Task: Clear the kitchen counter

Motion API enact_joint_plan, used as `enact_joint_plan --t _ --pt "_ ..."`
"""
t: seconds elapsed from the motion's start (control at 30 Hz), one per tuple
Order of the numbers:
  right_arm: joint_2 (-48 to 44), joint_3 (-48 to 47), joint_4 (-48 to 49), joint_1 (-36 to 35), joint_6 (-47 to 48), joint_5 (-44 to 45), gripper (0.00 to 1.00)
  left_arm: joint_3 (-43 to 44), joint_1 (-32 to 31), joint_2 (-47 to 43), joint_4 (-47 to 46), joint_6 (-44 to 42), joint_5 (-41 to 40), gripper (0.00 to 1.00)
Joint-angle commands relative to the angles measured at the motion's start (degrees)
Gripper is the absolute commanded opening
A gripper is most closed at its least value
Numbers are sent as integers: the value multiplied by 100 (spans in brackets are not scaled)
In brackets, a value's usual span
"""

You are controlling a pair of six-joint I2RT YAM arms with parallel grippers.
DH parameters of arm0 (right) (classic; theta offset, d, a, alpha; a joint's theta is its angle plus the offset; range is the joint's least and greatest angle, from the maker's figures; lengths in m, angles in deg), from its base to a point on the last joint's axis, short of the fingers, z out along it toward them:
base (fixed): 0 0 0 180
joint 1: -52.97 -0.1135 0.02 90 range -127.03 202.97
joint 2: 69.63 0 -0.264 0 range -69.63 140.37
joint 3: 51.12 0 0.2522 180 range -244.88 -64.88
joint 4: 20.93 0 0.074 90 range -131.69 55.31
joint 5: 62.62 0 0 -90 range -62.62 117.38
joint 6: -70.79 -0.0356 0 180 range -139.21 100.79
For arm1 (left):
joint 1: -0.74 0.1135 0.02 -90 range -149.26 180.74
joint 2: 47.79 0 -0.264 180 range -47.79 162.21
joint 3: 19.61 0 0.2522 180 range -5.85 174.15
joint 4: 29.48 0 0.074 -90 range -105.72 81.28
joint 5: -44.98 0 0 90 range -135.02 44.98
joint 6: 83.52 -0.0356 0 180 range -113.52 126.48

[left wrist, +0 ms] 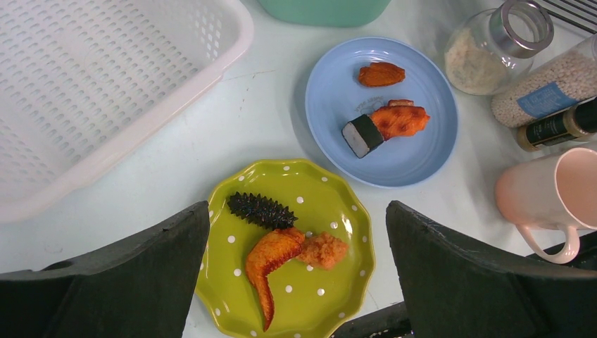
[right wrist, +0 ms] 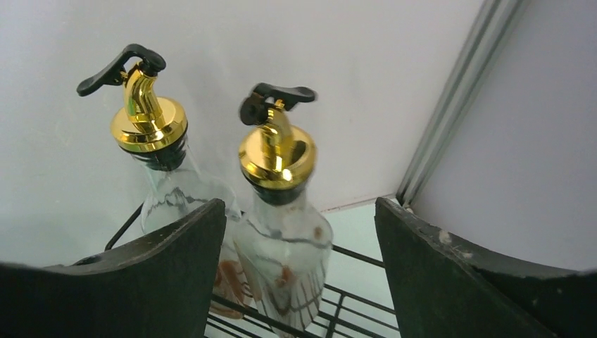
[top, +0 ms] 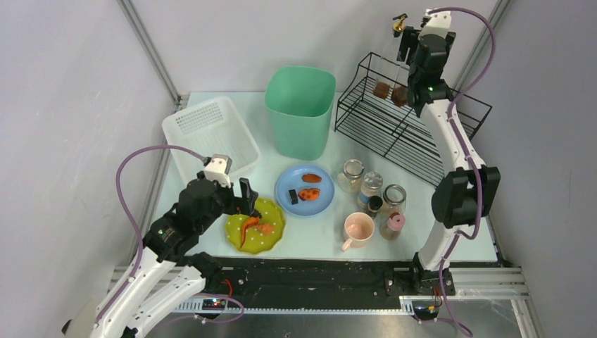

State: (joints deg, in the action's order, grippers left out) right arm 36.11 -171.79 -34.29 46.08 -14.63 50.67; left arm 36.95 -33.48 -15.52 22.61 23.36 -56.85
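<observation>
Crockery, jars and food are spread over the kitchen counter [top: 320, 236], the pale tabletop that fills the middle of the top view in front of both arm bases. The left gripper [left wrist: 297, 210] is held above the counter's near left part with its jaws wide apart and nothing between them. A green polka-dot plate [left wrist: 225, 282] is seen directly below it, carrying a dark spiky sea cucumber [left wrist: 260, 210], a chicken wing [left wrist: 271, 264] and a small fried piece [left wrist: 325, 250]. A blue plate [left wrist: 408, 158] is set just beside it, towards the right and farther back, with an orange piece [left wrist: 381, 74] and a nori-banded roll [left wrist: 362, 135] on it. A white perforated basket [top: 211, 130] is placed at the far left and a mint-green bin [top: 299, 113] behind the blue plate. A pink mug [top: 359, 229] and a cluster of glass jars [top: 371, 184] are grouped right of the plates. The right gripper [right wrist: 299, 203] is raised at the far right corner over a black wire rack [top: 394, 134]. Its jaws are spread apart, and two gold-spouted glass bottles [right wrist: 278, 151] are stood on the rack before them. Whether either bottle is touched cannot be told.
</observation>
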Motion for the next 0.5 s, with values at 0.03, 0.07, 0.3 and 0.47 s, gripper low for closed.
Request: enact_joint_plan --t 0.03,0.07,0.3,0.47 --pt "-1039 542 389 5 26 310 82 40 33 -27 -51 -119 1 98" --pt "-1148 784 411 4 -27 315 82 38 32 -50 -52 -117 4 98" --pt "-2524 2060 -187 -140 -784 -211 81 31 32 -156 -56 -115 35 98" --pt "-3210 2617 -1229 -991 -573 -20 80 33 27 -189 -48 -104 23 98"
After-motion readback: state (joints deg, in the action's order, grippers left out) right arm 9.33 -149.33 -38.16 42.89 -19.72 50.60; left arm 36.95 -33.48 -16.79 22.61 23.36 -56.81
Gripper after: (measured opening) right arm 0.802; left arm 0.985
